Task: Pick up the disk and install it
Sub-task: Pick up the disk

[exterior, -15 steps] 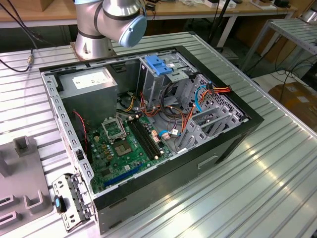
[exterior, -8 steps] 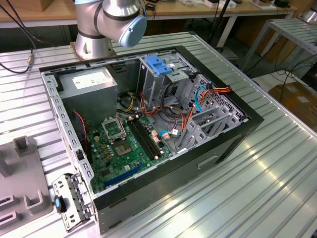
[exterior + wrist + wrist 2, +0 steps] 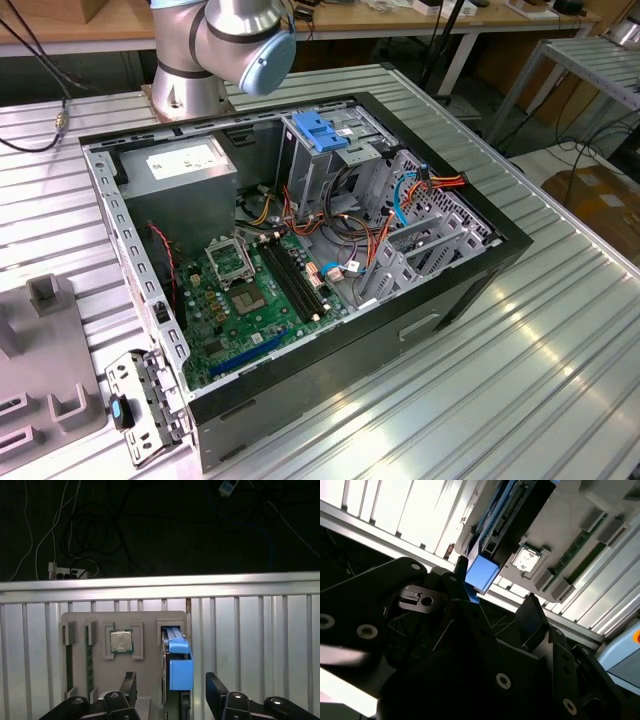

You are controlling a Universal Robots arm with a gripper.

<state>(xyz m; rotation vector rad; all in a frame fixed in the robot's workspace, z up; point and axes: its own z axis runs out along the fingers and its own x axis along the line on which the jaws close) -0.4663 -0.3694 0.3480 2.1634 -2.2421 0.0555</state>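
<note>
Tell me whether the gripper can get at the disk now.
Probably yes. In the first wrist view the open gripper has one finger either side of the disk, which stands on edge in the grey holder, and nothing lies between.

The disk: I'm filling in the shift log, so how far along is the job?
Done: the computer case lies open. In hand: the open gripper is lined up with the disk, which stands on edge in the grey holder. Left: the grip, lift and install; nothing is held yet.
</note>
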